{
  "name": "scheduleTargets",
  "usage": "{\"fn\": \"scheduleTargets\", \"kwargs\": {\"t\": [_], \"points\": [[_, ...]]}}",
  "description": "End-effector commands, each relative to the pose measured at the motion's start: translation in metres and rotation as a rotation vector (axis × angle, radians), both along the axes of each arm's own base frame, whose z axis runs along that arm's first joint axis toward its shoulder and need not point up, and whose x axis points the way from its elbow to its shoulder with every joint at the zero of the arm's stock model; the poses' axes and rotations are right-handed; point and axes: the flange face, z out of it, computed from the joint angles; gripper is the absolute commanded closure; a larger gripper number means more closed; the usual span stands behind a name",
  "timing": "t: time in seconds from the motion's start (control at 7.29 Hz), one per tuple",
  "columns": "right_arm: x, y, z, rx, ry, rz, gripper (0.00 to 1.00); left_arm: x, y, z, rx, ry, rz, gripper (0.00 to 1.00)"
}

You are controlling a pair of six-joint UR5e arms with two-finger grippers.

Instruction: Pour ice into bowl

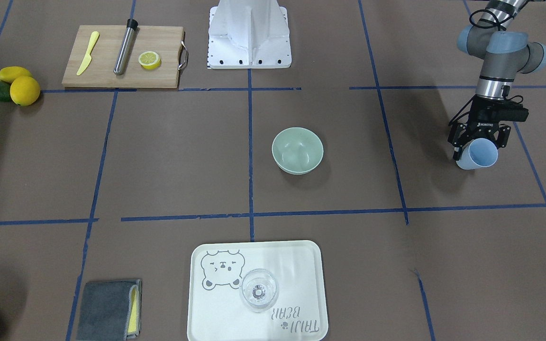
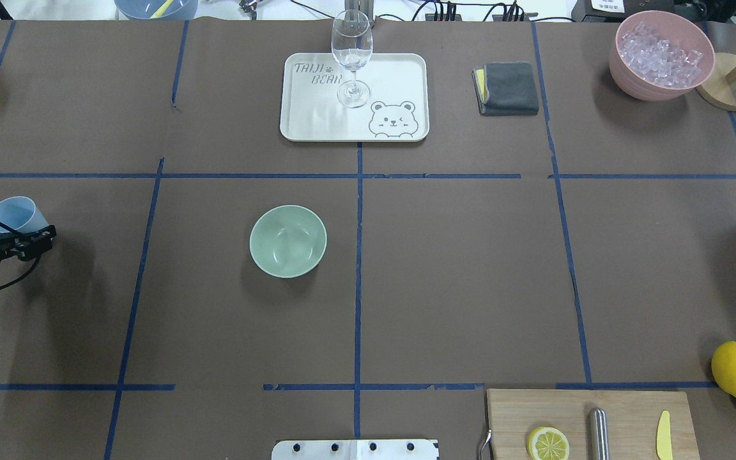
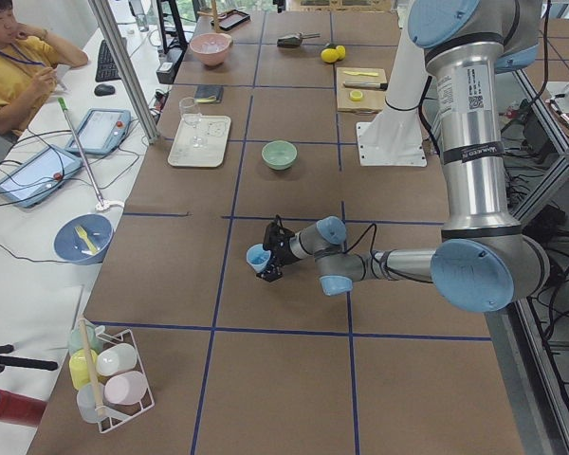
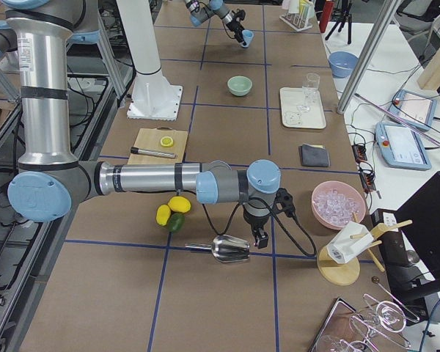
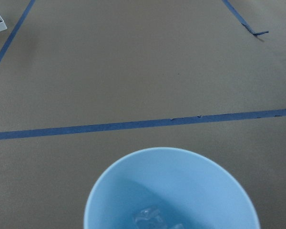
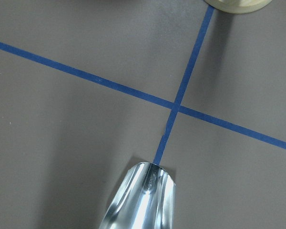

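The pale sage-green bowl (image 1: 297, 150) stands near the table's middle, and I see nothing in it; it also shows in the overhead view (image 2: 288, 241). My left gripper (image 1: 479, 152) is closing around a light blue cup (image 1: 477, 155) far to the bowl's side, above the table. The cup is upright. The left wrist view looks into the cup (image 5: 171, 191), where a few clear ice cubes (image 5: 150, 218) lie. My right gripper (image 4: 258, 236) shows only in the exterior right view, beside a metal scoop (image 4: 231, 249); it is open.
A pink bowl (image 2: 623, 70) full of ice stands at the far right by a wooden stand (image 2: 729, 89). A tray (image 2: 317, 121) holds a wine glass (image 2: 351, 57). A grey cloth (image 2: 507, 88), a cutting board (image 1: 102, 71) with a lemon half, and lemons (image 1: 22, 90) lie around.
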Motion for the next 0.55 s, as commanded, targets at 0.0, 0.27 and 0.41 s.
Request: {"fn": "scheduleTargets", "kwargs": {"t": [0.0, 0.27, 0.41], "points": [[0.001, 0.0, 0.0, -0.001, 0.0, 0.002, 0.0, -0.002, -0.001, -0.003, 0.015, 0.015, -0.013, 0.59], [0.002, 0.0, -0.001, 0.002, 0.0, 0.005, 0.0, -0.015, 0.006, -0.01, 0.054, 0.062, -0.014, 1.0], [0.003, 0.0, -0.001, 0.002, 0.0, 0.006, 0.0, -0.016, 0.004, -0.027, 0.075, 0.088, -0.018, 1.0]]}}
